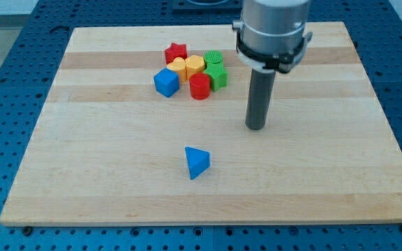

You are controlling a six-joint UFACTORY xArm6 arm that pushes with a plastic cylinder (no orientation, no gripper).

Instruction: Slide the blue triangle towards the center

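The blue triangle (196, 162) lies on the wooden board (103, 167), below the view's middle and slightly left of it. My tip (255, 127) rests on the board to the triangle's upper right, clearly apart from it. The dark rod rises from the tip to the grey arm body at the view's top.
A tight cluster sits at the view's upper middle: a red star (176, 51), a yellow block (179, 67), a yellow heart (195, 65), a green block (213, 58), a green star (217, 76), a red cylinder (199, 86) and a blue cube (165, 82).
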